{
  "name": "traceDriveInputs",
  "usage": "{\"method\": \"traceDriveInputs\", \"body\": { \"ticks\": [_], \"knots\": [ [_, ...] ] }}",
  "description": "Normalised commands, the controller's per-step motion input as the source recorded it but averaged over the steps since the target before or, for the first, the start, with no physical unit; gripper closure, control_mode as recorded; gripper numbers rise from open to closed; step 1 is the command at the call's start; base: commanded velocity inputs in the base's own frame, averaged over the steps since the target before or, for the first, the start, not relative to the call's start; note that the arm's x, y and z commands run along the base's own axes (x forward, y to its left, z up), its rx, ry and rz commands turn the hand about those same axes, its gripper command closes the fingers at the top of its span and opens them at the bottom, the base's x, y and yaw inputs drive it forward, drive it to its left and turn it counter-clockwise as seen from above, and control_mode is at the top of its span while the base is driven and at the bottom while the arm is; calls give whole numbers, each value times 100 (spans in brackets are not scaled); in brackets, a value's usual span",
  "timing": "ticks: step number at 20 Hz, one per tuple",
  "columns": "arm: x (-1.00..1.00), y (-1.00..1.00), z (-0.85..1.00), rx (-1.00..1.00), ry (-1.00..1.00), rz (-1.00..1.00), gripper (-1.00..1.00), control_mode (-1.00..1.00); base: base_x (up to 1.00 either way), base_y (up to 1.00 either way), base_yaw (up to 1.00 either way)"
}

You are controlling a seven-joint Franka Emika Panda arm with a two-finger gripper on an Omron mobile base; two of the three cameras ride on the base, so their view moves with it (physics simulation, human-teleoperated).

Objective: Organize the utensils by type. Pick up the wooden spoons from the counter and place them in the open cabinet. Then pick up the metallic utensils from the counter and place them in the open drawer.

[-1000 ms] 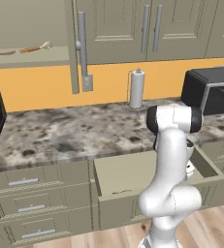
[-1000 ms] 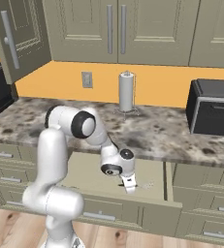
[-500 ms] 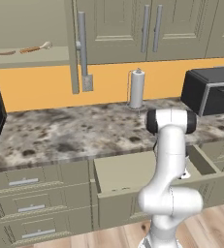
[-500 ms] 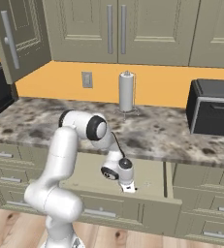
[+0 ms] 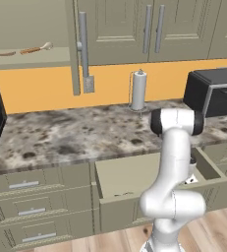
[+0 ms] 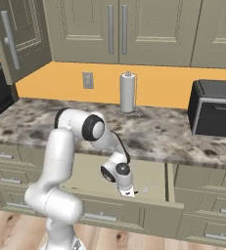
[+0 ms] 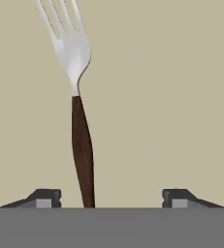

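The kitchen has olive-beige cupboards, an orange wall and a long speckled stone worktop [image 5: 61, 135]. A wide drawer [image 6: 92, 168] under the worktop is pulled out, and its inside is plain beige.

The gripper [image 6: 128, 191] hangs low inside the drawer, near its front wall. In the hand view, its two dark finger tips [image 7: 45, 196] stand far apart, so the gripper is open. Nothing is squeezed between them.

The fork [image 7: 77, 104] lies just under the gripper on the drawer floor. It has silver tines and a dark red-brown handle. The end of the handle sits between the finger tips, closer to one of them, but neither tip touches it. The tines point away from the gripper.

A small pale speck [image 6: 147, 188] lies on the drawer floor just beside the gripper. It is too small to tell, but it may be the fork's silver head.

Far above the gripper and off to its left, the cabinet [image 5: 31, 58] stands open with its long grey handle on the door. Two wooden spoons [image 5: 35, 48] lie on its shelf.

Behind the gripper, a paper towel roll [image 6: 127, 93] stands up on the worktop by the wall. A black box [image 6: 215, 108] sits on the worktop to the right of the gripper.
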Motion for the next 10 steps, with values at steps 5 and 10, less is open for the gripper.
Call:
{"method": "traceDriveInputs", "body": {
  "ticks": [5, 10],
  "knots": [
    [0, -22, 99, 0, -3, 26, -100, -100, 0, 0, 0],
    [0, -11, 100, -3, 2, 45, -100, -100, 0, 0, 0]
  ]
}}
